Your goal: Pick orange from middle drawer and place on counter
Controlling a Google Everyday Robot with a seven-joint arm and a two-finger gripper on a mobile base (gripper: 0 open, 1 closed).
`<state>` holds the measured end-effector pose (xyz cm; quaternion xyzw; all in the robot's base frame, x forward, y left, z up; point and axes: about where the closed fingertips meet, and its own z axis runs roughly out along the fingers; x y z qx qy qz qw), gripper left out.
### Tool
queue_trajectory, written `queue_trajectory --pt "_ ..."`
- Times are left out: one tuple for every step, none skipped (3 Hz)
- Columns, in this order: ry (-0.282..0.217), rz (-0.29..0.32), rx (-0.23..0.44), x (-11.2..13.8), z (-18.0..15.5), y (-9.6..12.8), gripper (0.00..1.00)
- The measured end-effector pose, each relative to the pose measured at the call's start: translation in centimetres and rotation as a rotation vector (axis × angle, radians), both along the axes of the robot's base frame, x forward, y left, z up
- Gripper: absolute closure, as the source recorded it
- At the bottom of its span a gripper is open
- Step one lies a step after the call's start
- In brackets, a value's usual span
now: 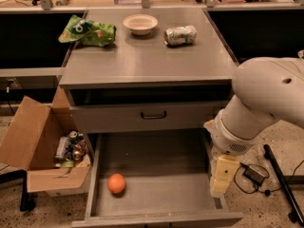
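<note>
The orange lies on the floor of the open middle drawer, near its front left corner. The gray counter tops the cabinet above it. My white arm comes in from the right. My gripper, a cream-colored block, hangs over the drawer's right wall, well to the right of the orange and apart from it.
On the counter sit a green chip bag, a cream bowl and a crushed silver can. A shallower drawer with a dark handle is shut above. An open cardboard box of cans stands left. Cables lie right.
</note>
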<state>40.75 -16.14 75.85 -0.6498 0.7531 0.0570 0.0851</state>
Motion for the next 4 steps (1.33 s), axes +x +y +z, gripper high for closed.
queue_trajectory --pt "0.001 0.0 0.0 0.0 0.0 0.0 0.0" --pt "0.0 0.04 0.034 1.0 -2.2 2.4 0.0" --pt "-0.003 0.114 0.122 2.9 -8.2 10.5 0.0" --pt "-0.046 0.096 0.211 4.7 -10.4 15.5 0.0"
